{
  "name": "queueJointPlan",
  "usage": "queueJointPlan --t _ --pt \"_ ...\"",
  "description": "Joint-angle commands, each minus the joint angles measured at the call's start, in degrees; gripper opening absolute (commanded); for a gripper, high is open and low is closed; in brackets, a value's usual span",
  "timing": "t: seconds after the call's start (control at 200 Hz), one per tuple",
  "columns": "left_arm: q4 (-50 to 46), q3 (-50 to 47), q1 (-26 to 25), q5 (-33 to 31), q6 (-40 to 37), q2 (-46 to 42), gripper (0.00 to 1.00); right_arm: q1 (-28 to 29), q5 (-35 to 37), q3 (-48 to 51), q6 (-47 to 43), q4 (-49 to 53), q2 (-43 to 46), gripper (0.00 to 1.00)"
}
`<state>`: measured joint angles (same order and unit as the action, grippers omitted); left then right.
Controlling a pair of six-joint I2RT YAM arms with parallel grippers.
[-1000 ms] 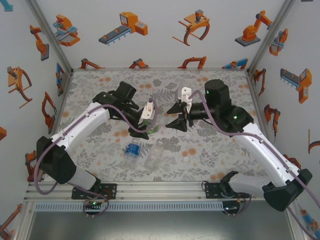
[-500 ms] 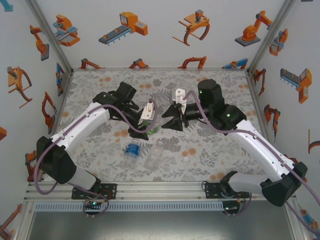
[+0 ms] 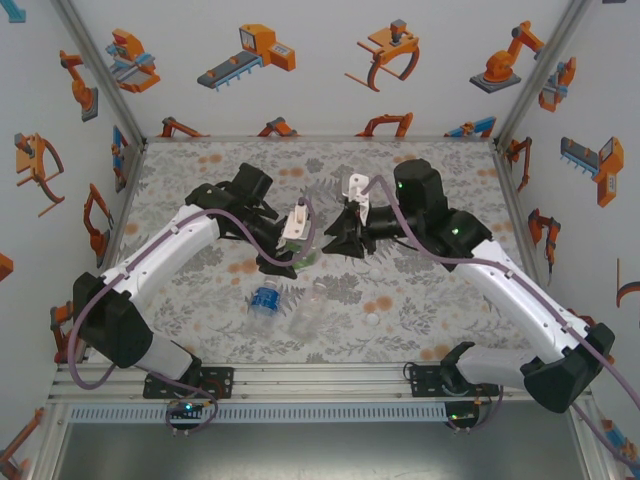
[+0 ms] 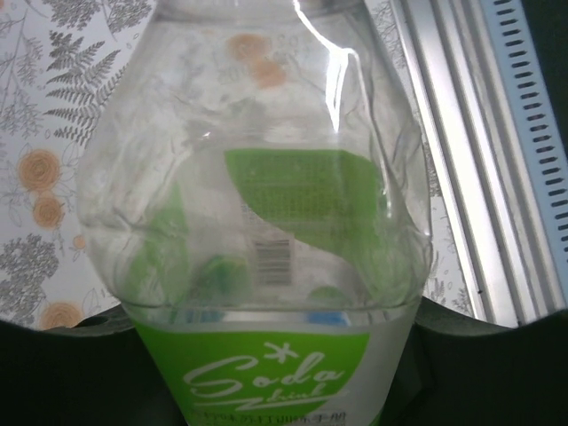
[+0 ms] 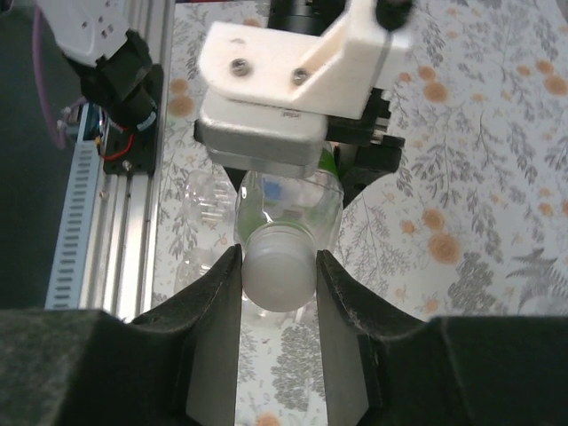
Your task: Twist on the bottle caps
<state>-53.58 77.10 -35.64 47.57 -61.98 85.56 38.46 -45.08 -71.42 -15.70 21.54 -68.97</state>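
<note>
Blue-label bottle (image 3: 264,299): on the table (image 3: 200,170), left of centre, toward the near edge. Can't tell whether it's upright or lying down.

My left claw (image 3: 288,262): mid-table, just behind that bottle, clamped on the green-label bottle (image 3: 312,255). The left wrist cam has the bottle's body (image 4: 266,222) right up against the lens. It's see-through, the label reads "Soda", and dark claw parts sit either side at the bottom of the view. The bottle is off the table and its mouth points toward my right arm.

Plain clear bottle (image 3: 305,312): looks to be lying on its side near the near edge, just right of the blue-label one. Nothing is touching it.

My right claw (image 3: 333,240): around the centre of the table, nose to nose with the left claw. In the right wrist cam both fingers (image 5: 213,328) press against the sides of the white cap (image 5: 278,275), which sits on the mouth of the green-label bottle. So the right claw (image 5: 278,262) is gripping the cap. Can't tell how far the cap is threaded on.

Loose cap (image 3: 372,321): on the table, right of the clear bottle and close to the near edge, well apart from both claws.
</note>
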Motion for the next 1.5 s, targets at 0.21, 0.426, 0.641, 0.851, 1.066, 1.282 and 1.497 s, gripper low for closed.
queueJointPlan --t 0.21,0.426,0.641,0.851,1.066,1.282,1.497 --pt "18.5 -7.7 0.3 -7.1 9.0 -7.6 0.00 0.1 28.6 6.8 59.7 -8.5 -0.2 0.00" --pt "22.4 -9.0 0.2 -11.5 11.7 -8.6 0.00 0.0 31.2 4.9 85.3 -0.6 -2.5 0.00" --pt "22.7 -9.1 0.2 -12.3 11.9 -8.8 0.00 -0.1 32.2 4.2 84.7 -1.9 -2.5 0.00" --pt "21.5 -9.0 0.1 -10.2 10.5 -8.9 0.00 -0.9 29.2 -1.3 64.1 -2.0 -1.9 0.46" --pt "17.2 -7.2 0.0 -6.9 8.1 -7.6 0.00 -1.0 16.1 -2.9 29.7 -2.0 1.7 0.50" --pt "13.7 -6.2 -0.1 -3.6 5.6 -7.0 0.00 -0.8 4.4 -3.4 0.5 4.5 3.5 0.54" --pt "11.8 -5.6 -0.1 -1.7 4.2 -6.5 0.00 -0.4 -0.8 -0.3 -9.4 0.7 3.8 0.54"
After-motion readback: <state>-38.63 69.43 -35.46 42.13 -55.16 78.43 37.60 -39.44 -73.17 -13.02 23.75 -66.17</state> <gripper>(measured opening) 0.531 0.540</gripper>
